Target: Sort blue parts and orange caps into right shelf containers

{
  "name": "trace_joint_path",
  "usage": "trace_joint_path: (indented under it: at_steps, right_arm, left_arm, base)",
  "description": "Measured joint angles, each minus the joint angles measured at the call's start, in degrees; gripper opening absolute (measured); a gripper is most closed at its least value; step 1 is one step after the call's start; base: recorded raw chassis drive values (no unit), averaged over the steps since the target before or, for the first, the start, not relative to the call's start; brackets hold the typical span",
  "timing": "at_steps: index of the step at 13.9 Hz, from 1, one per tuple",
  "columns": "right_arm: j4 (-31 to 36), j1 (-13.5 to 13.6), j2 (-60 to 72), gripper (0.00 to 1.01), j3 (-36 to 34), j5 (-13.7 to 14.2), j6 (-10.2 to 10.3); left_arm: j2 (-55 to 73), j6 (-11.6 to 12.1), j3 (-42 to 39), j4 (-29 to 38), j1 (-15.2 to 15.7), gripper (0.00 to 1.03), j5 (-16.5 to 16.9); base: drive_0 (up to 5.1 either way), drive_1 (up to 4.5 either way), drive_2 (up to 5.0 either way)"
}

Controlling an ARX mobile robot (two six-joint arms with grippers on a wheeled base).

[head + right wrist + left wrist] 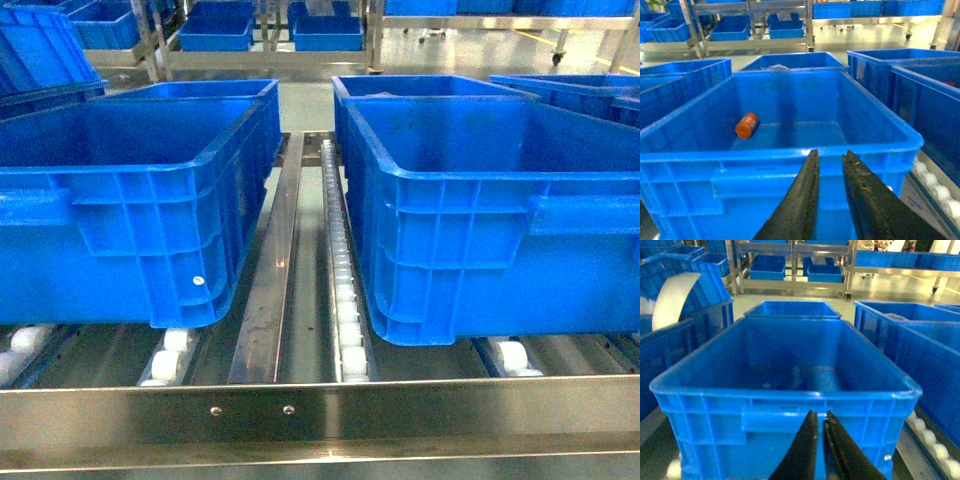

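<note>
Cap [746,125] lies sorted in the right crate [790,155]; right gripper [829,162] slightly parted, left gripper [819,419] nearly closed, both empty.

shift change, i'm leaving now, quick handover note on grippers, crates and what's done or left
Left gripper: empty, fingers almost touching, in front of the left crate, whose visible floor is bare.
Right gripper: empty, fingers slightly apart, in front of the right crate.
Done: one orange cap lies on its side on that crate's floor, at the far left.
Left: no blue parts or other caps show in any view, so what remains cannot be told from here. Both crates sit on the roller shelf.
</note>
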Motion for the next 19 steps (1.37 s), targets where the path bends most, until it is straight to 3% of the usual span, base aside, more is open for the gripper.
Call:
trace_joint_path:
  at_steps: [2,9,10,11,19]
  right_arm:
    - [-2.2,-0.3,-2.6,0.02,-3.7,0.0,-0.1]
    - [-12.3,-0.2,-20.8,0.02,-10.8,-0.1,-0.2]
    - [-17.7,-0.2,-27.9,0.02,-12.3,-0.1,-0.2]
    - [-20.7,-0.2,-31.6,0.02,-13.0,-0.1,-0.2]
    - [-42.5,-0.2,-55.9,0.02,-14.0,-0.1,-0.2]
  left_arm:
    - [-3.1,-0.2,-2.8,-0.7,0.0,0.02,0.1]
    - [-16.2,-0.2,-9.2,-6.7,0.0,0.02,0.1]
    - [-21.2,-0.2,-10.8,-10.4,0.0,0.02,0.1]
    - [-22.0,-0.2,-12.7,-7.5,0.0,0.02,0.1]
    - [-41.0,-0.2,-13.2,-26.2,0.0,0.02,0.1]
  base:
    - [0.0,0.00,0.0]
    - [0.0,0.00,0.0]
    - [0.0,0.00,0.0]
    - [0.0,0.00,0.0]
    - [0.0,0.00,0.0]
